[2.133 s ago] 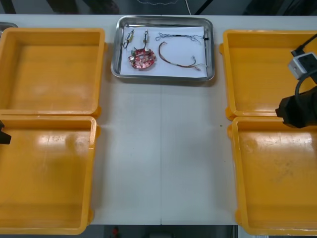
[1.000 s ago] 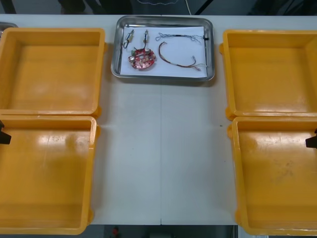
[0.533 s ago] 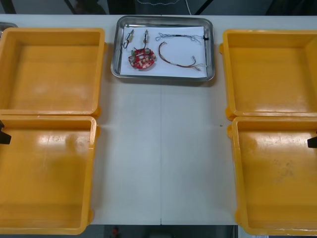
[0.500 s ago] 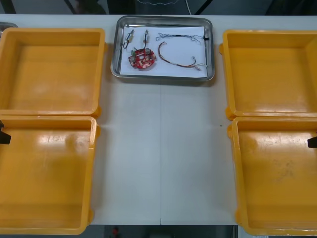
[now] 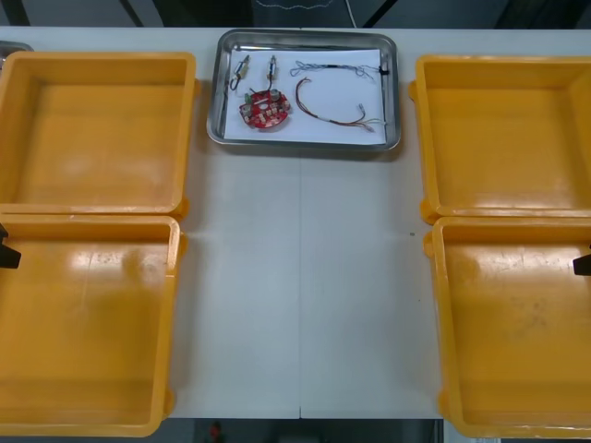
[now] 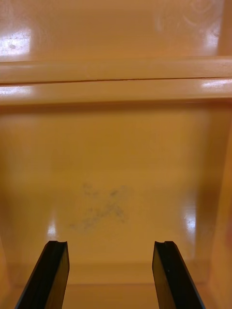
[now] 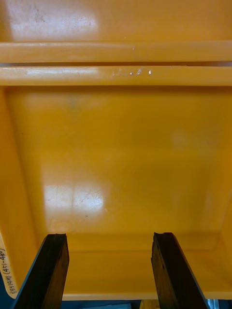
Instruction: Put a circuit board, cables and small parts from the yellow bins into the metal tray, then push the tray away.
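Note:
The metal tray (image 5: 305, 140) stands at the table's far edge, white inside. In it lie a round red circuit board (image 5: 265, 110), two small metal parts (image 5: 242, 68), a blue and white cable (image 5: 332, 67) and a red and yellow cable (image 5: 325, 108). My left gripper (image 7: 108, 270) is open over the bare floor of the near left yellow bin (image 7: 121, 154). My right gripper (image 6: 110, 273) is open over the bare floor of the near right yellow bin (image 6: 116, 169). In the front view the left gripper (image 5: 6, 254) and right gripper (image 5: 584, 265) peek in at the edges.
Two yellow bins stand at the left (image 5: 97, 198) and two at the right (image 5: 503, 208), all with nothing in them. The light table (image 5: 300, 295) runs bare between them up to the tray.
The right arm has drawn back from over the far right bin to the right edge of the view and has stayed there. The tray and its contents have not moved.

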Tool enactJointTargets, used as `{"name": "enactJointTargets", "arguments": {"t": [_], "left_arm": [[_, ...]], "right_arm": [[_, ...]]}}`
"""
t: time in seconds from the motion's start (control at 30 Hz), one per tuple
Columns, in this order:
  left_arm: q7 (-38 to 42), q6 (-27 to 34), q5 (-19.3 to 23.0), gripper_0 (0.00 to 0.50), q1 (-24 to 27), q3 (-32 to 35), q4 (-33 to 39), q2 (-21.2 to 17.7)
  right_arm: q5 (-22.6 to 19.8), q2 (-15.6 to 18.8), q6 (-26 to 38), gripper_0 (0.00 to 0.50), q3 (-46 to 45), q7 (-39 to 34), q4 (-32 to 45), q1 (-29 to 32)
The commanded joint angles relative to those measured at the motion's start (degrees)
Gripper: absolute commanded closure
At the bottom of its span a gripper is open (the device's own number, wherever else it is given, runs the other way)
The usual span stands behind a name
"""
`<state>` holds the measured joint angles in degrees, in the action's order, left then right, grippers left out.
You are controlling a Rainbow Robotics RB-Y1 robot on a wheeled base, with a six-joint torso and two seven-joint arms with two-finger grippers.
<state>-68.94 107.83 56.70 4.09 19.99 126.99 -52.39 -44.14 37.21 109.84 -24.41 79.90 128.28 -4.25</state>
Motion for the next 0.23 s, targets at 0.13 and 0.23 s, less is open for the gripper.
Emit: {"name": "enactJointTargets", "arguments": {"t": [0.13, 0.23], "left_arm": [[-2.25, -0.51, 0.35, 0.000, -0.67, 1.63, 1.33, -1.40], [-2.25, -0.51, 0.35, 0.000, -0.67, 1.63, 1.33, -1.40]], "right_arm": [[-0.42, 2.17, 0.16, 0.000, -0.82, -2.03, 0.39, 1.00], [-0.42, 2.17, 0.16, 0.000, -0.82, -2.03, 0.39, 1.00]]}}
